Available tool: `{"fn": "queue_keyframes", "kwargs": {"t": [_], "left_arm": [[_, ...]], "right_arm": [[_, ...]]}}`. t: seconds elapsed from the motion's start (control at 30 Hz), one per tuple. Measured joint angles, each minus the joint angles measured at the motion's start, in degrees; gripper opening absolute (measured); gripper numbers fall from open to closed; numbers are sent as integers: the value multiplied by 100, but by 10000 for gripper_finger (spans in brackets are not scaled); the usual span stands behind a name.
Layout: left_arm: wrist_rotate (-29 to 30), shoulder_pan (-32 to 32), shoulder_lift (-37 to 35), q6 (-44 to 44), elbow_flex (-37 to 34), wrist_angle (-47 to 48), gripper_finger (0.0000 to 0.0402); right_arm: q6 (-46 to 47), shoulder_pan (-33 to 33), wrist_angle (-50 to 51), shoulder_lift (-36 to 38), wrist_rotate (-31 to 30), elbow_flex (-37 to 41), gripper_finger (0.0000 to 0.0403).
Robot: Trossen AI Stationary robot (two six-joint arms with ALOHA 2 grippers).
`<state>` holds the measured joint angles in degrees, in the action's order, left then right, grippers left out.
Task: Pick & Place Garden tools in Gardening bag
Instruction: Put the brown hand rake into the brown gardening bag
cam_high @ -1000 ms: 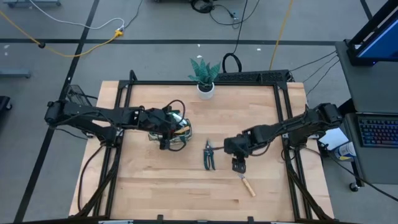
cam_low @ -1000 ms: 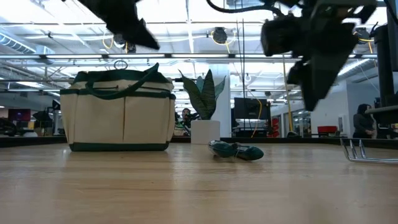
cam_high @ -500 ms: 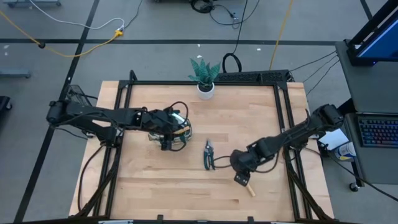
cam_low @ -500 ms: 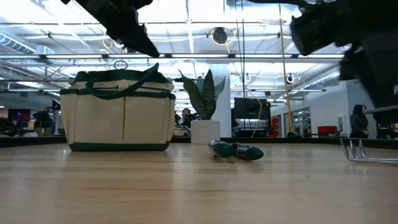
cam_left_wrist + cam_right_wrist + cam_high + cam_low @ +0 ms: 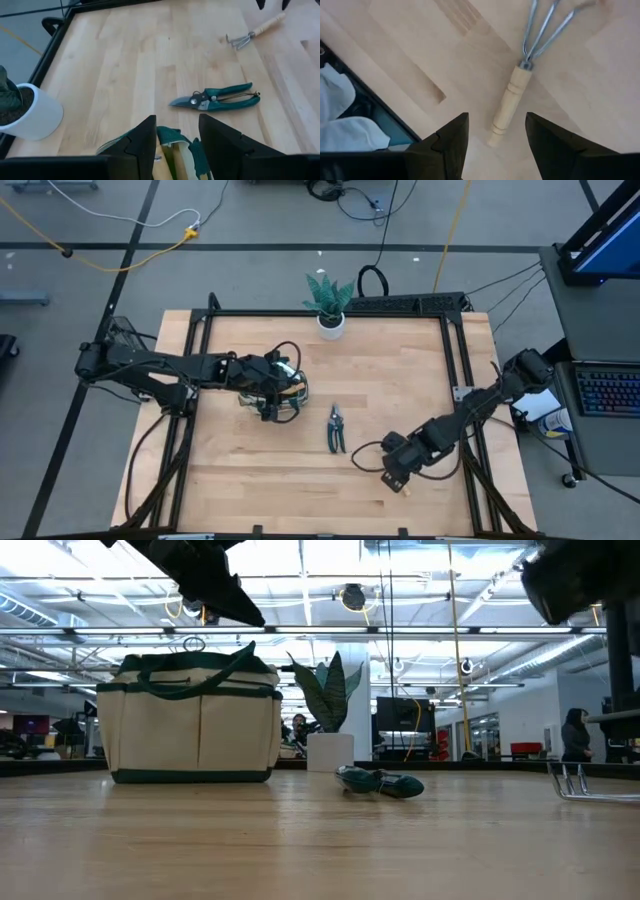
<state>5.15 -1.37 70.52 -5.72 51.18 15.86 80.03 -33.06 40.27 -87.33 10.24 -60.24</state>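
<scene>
Since a second ago your right arm has swung from beside the pruning shears (image 5: pixel 336 430) toward the counter's (image 5: pixel 250 480) near right corner, so the right gripper (image 5: pixel 394 474) now sits low over the wooden-handled rake (image 5: pixel 514 99). Its wrist view shows both dark fingers (image 5: pixel 451 141) standing apart, one on each side of the rake's handle end, with nothing between them yet; the rake lies flat on the wood, metal tines pointing away from the fingers. From above you can barely see the rake, only a pale tip of handle just beyond the gripper.

Your left arm has hardly shifted: the left gripper (image 5: pixel 266 392) hangs over the gardening bag (image 5: pixel 284 388), which stands left of the counter's middle. In the left wrist view its fingers (image 5: pixel 140 146) are spread, straddling the bag's green-trimmed rim, and hold nothing.

You will find the pruning shears lying flat near the counter's centre, between the bag and the right gripper, well apart from both. In the low view the bag (image 5: pixel 190 720) stands upright with its looped handles up, and the shears (image 5: pixel 380 781) rest to its right. A potted green plant (image 5: pixel 329 302) stands at the far edge.
</scene>
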Motion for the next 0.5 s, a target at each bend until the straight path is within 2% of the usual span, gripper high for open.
{"fn": "queue_keyframes", "kwargs": {"t": [0.13, 0.5], "left_arm": [[0, 0, 0, -2, 0, 9, 154], [155, 0, 0, -13, 0, 7, 154]], "right_arm": [[563, -138, -284, -2, 37, 468, 175], [633, -190, -2256, -4, 25, 1551, 160]]}}
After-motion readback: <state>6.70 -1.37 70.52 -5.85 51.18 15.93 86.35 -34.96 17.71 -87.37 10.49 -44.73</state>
